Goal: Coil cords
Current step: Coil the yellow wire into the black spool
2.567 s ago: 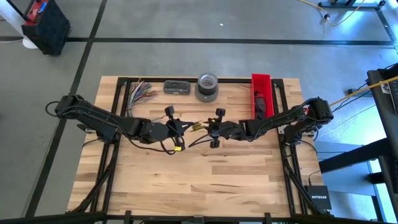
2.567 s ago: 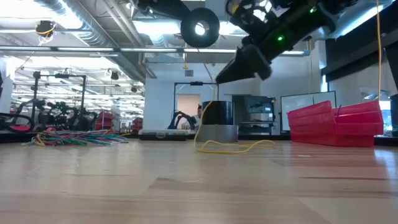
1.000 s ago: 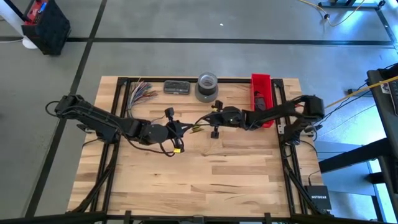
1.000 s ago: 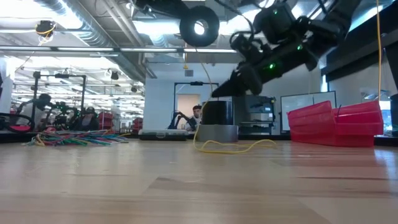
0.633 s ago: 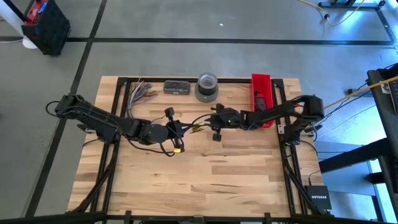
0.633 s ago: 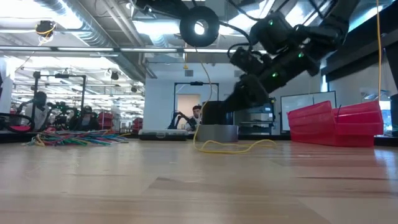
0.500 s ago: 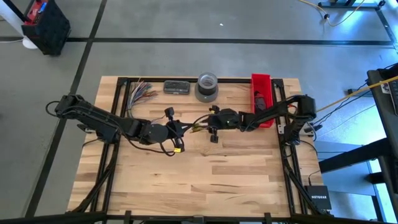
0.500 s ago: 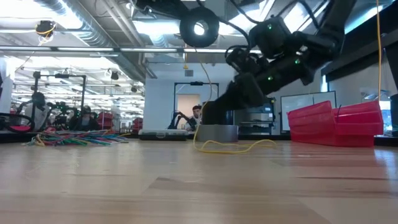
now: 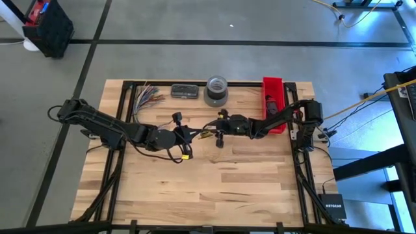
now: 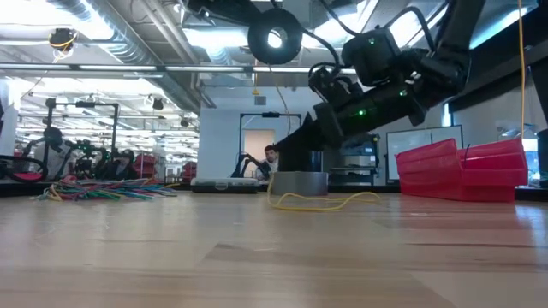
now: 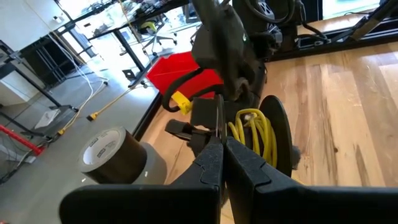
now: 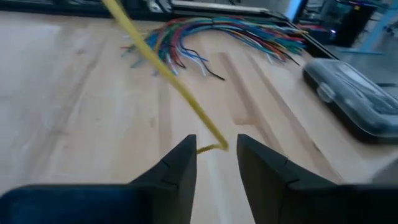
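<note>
fingers on my right gripper point(image 12: 214, 163) stand apart with the yellow cord point(image 12: 163, 73) running down between them, its loose end lying on the table point(image 9: 214, 188) just ahead of the tips, unclamped. my left gripper's fingers point(image 11: 247, 163) are pressed together, pinching the spool point(image 11: 274, 134) on which the yellow turns are wound, held up above the boards near the table's middle. to do this step well, i judge i should close my right fingers on the strand close to the spool, keep light tension so the wraps lie side by side, and lead the slack round without dragging the tail across the wood. the loose length trails along the table toward the grey tape roll point(image 9: 216, 90), so i would watch that it does not snag there. my right arm point(image 9: 279, 118) reaches in low from the right edge past the red bin point(image 9: 273, 88), wrist tipped down toward the boards; my left arm point(image 9: 104, 127) stretches in from the left, level, its gripper point(image 9: 184, 133) just beside the right one. the fan of coloured wires point(image 12: 236, 32) lies well apart at the far edge.
</note>
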### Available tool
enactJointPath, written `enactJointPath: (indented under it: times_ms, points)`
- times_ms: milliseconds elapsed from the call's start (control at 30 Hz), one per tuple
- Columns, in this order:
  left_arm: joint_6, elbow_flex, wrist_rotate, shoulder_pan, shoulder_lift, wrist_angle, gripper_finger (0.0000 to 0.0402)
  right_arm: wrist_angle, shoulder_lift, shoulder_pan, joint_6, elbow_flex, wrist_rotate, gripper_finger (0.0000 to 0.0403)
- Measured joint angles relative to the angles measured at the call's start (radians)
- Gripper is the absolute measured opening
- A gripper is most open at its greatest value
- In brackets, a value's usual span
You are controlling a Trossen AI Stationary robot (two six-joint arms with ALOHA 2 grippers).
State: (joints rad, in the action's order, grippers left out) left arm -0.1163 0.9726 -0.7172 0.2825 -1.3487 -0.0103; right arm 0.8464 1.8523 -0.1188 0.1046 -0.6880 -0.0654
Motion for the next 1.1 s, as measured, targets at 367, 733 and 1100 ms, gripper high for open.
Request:
enactJointPath:
  times_ms: [367,733,1100]
  points:
    - [-0.004,0.0,0.0,-0.001,0.0,0.001,0.0,-0.015,0.0,0.0,0.021,0.0,0.024,0.003]
    - [0.018,0.0,-0.001,0.0,0.0,-0.06,0.0,-0.396,-0.267,0.002,0.13,0.0,-0.17,0.0006]
    - [0.063,0.0,-0.027,-0.057,-0.009,-0.101,0.0,-0.608,-0.551,0.086,-0.054,0.0,-0.029,0.0005]
